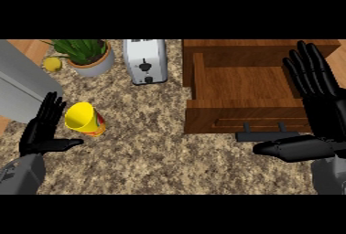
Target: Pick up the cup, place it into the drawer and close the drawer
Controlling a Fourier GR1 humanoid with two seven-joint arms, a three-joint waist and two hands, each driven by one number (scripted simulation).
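Observation:
A yellow cup (83,118) with a red and orange band stands upright on the speckled counter at the left. My left hand (42,130) is open just to its left, fingers straight up and thumb pointing toward the cup, not touching it. The wooden drawer (240,84) stands pulled open at the right, its inside bare, with a dark handle (267,135) on its front. My right hand (317,98) is open over the drawer's right side, fingers straight, thumb stretched left below the handle.
A silver toaster (145,61) stands at the back centre. A potted green plant (88,55) and a lemon (52,64) are at the back left. A grey object stands at the left side.

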